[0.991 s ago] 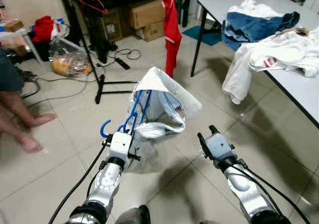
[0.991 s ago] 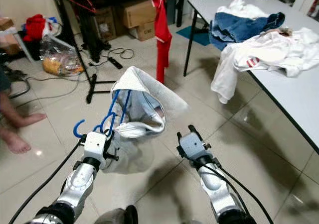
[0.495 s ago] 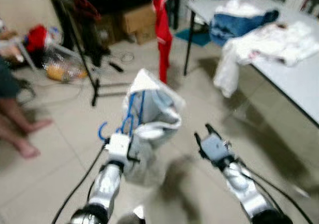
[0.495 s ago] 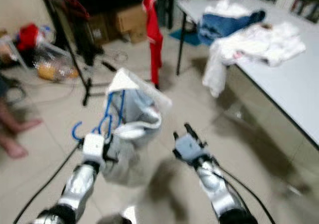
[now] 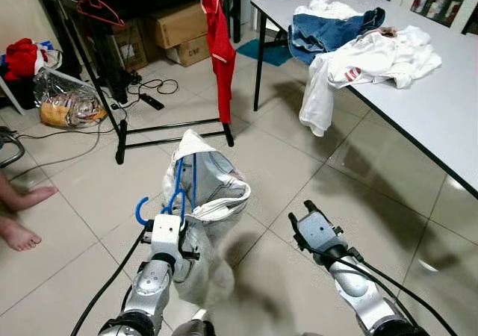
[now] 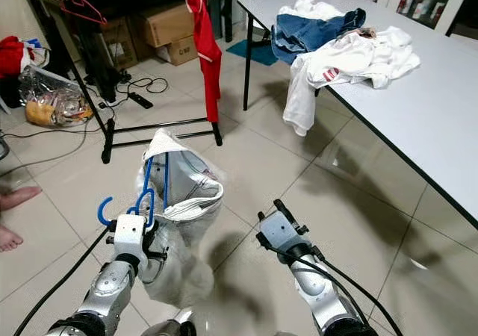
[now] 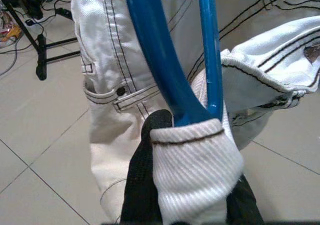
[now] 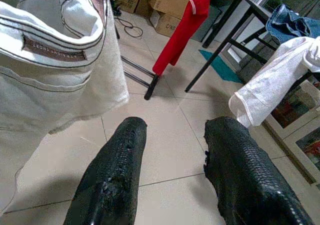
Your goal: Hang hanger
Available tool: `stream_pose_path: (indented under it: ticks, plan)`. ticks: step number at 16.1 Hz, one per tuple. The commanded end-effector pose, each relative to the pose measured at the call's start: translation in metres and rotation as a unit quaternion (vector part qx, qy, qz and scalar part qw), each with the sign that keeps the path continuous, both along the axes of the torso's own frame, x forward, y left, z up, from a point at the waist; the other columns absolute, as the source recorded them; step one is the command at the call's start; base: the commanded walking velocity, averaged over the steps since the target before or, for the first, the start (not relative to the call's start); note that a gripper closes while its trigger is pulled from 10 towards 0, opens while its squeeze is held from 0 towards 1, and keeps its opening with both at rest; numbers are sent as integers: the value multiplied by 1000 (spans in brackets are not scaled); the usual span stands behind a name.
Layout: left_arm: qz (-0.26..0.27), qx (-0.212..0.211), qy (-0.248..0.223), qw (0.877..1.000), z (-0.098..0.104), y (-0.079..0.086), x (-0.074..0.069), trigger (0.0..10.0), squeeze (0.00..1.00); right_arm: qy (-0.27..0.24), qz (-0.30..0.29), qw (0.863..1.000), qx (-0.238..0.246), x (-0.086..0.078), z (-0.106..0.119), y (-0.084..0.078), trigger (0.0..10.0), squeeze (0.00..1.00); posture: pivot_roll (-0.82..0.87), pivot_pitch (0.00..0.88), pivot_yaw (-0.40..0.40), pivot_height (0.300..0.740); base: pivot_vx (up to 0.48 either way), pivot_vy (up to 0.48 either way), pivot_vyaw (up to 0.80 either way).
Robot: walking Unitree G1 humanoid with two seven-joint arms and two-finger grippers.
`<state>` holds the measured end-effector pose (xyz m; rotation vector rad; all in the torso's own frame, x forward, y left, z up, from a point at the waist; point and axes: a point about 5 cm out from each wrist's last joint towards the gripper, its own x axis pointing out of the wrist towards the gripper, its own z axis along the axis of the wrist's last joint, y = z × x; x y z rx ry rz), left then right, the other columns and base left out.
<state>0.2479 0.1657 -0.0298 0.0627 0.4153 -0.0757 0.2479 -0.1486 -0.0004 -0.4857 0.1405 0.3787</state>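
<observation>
Hanging low and left of centre in the left eye view, the blue hanger [image 5: 179, 190] carries pale, dark-stitched jeans [image 5: 205, 194] draped over it, its hook curling out to the left. The left gripper [image 5: 167, 230] holds it from below, jaws pinching the hanger's neck; in the left wrist view a white ribbed fabric fold [image 7: 192, 177] lies over the black fingers [image 7: 142, 185] where the blue bars meet. The right gripper [image 5: 312, 228] sits lower right of centre, apart from the jeans, jaws spread with nothing between them. Behind the hanger, in the upper left of the frame, stands a black clothes rack [image 5: 119, 127] with a red garment [image 5: 218, 45] hanging from it and a red hanger [image 5: 93, 4] near the top. Cardboard boxes [image 5: 179, 26] sit beyond it. Along the right runs a white bench [image 5: 441, 104] piled with clothes [image 5: 351, 41]. A person's bare feet [image 5: 19, 216] rest on the tiled floor [image 5: 284, 172] at the left edge.
</observation>
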Motion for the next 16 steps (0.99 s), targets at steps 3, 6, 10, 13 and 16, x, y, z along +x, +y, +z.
stream_pose_path:
  ticks: [3,6,10,13,16]
  plan:
    - [-3,6,-10,1000,5,2,6,10000,0,7,-3,1000,-2,-1,-3,-1,10000,0,-21,0,47,740,0,0,0]
    - [-5,11,-6,1000,4,3,6,10000,0,3,5,1000,-7,0,-3,1,10000,0,-21,0,47,740,0,0,0]
    - [-3,13,-5,1000,4,4,6,10000,0,2,4,1000,-7,1,-3,1,10000,0,-23,0,44,740,0,0,0]
    - [-4,14,-3,1000,4,3,6,10000,0,1,6,1000,-8,1,-3,1,10000,0,-24,0,44,740,0,0,0]
    - [-5,16,-3,1000,4,3,6,10000,0,0,3,1000,-7,1,-3,0,10000,0,-27,0,47,740,0,0,0]
